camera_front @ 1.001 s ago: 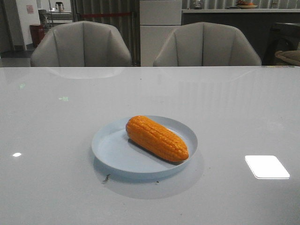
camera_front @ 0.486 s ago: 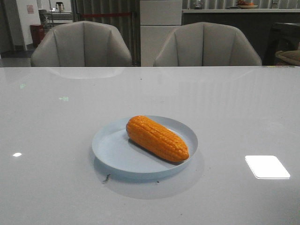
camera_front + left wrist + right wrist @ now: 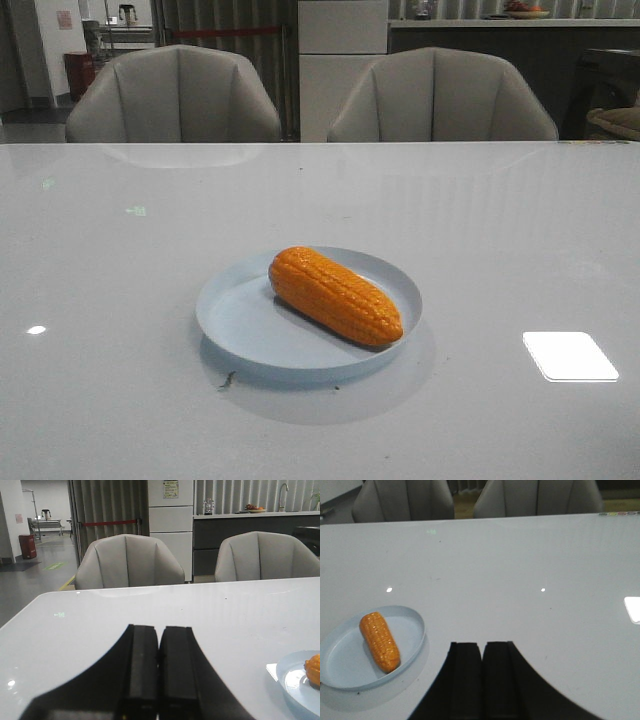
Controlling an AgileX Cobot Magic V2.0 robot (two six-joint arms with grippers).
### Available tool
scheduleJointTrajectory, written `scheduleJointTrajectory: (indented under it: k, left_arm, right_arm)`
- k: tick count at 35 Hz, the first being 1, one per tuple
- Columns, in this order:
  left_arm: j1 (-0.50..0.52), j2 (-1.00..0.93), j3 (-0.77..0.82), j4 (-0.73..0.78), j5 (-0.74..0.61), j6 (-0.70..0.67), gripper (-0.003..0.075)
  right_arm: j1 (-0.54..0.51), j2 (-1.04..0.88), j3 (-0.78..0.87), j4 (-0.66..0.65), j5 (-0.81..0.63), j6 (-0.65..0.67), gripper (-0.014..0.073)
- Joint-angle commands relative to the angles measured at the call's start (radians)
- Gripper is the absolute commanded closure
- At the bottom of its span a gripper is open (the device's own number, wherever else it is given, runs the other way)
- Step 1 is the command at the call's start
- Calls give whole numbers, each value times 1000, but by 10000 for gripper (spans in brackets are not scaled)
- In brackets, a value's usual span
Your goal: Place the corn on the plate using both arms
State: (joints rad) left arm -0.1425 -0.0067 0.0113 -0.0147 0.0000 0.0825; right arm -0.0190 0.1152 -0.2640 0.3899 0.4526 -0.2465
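The orange corn lies on the pale blue plate in the middle of the table, tapered end toward the front right. Neither arm shows in the front view. In the left wrist view my left gripper is shut and empty, with the plate's rim and a bit of corn off to one side. In the right wrist view my right gripper is shut and empty, apart from the plate and the corn.
A white glossy table with a bright light reflection at the front right. Two grey chairs stand behind the far edge. A small dark speck lies by the plate's front.
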Motion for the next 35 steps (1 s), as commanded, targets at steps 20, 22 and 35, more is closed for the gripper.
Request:
scheduleJointTrajectory:
  k: [20,22,35]
  left_arm:
    - [2,-20,36,-8,-84,-9,627]
    - [2,-20,36,-8,-84,-9,627]
    - [2,-20,36,-8,-84,-9,627]
  right_arm:
    - [109,-150,270,-13,-475,-41,540]
    - [109,-150,270,-13,-476,-40,540]
    - [110,-150,270,-296,-475,284,540]
